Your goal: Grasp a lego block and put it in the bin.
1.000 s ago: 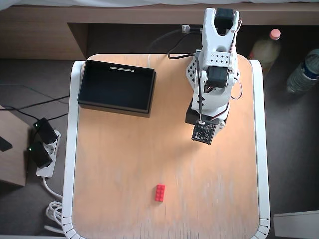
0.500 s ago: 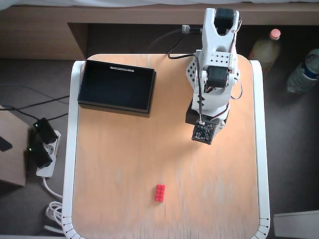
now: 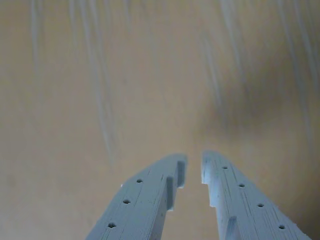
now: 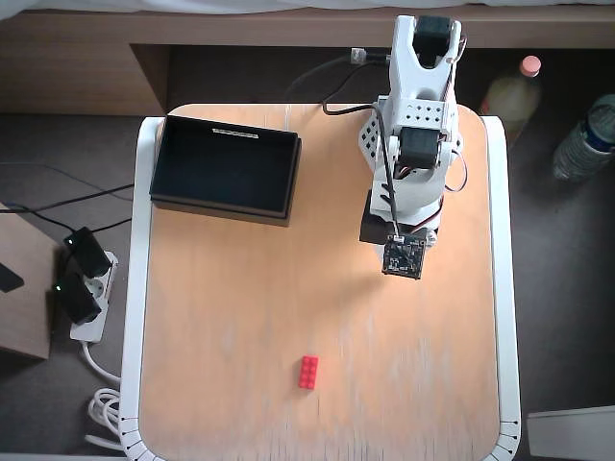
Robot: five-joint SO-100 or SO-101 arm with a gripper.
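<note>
Worn pale wood table [image 4: 240, 288]; studded red lego block [image 4: 308, 372]; gripper [image 3: 194, 167] seemingly near-closed, empty.

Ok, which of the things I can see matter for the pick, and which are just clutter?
For the job:
- lego block, red, lying on the table
- bin, black, no block in it
- gripper, nearly closed, holding nothing

Just lying about:
- power strip on the floor
- two bottles beside the table
</note>
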